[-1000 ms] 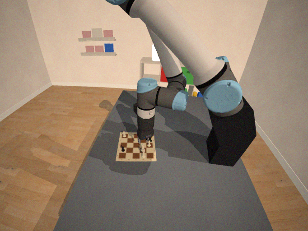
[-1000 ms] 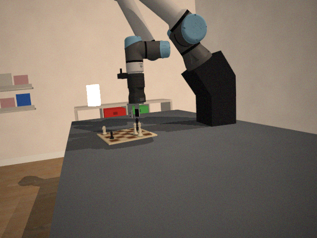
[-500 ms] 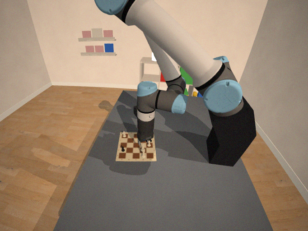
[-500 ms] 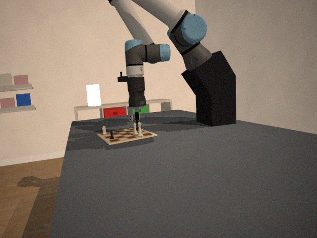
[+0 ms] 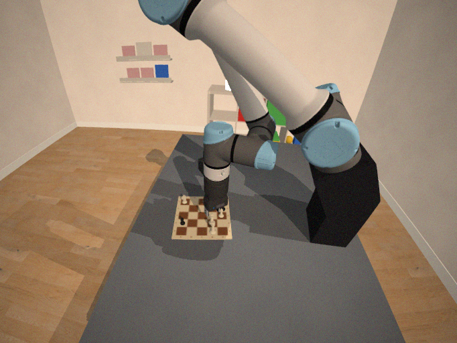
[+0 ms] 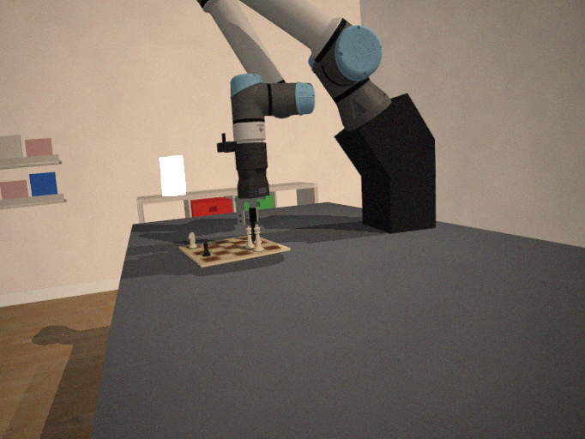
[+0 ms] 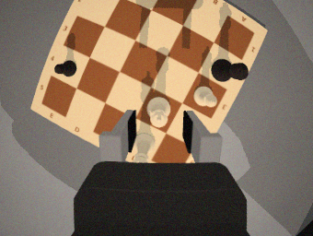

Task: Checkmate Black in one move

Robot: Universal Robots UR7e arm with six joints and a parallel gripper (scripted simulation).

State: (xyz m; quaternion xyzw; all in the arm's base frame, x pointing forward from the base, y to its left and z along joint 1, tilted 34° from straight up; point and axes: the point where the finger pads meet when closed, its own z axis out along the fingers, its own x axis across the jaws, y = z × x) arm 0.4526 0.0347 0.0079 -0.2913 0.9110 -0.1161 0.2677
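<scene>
The small chessboard lies on the grey table and also shows in the wrist view. My gripper is open and hangs low over the board's near-right part. In the wrist view a white piece stands just ahead of and between the open fingers, untouched. Another white piece stands beside it, and a black piece stands further right. A black pawn stands at the left edge. All pieces look upright.
The arm's black base stands on the table to the right of the board. A low shelf with red and green boxes stands behind the table. Wall shelves hang further back.
</scene>
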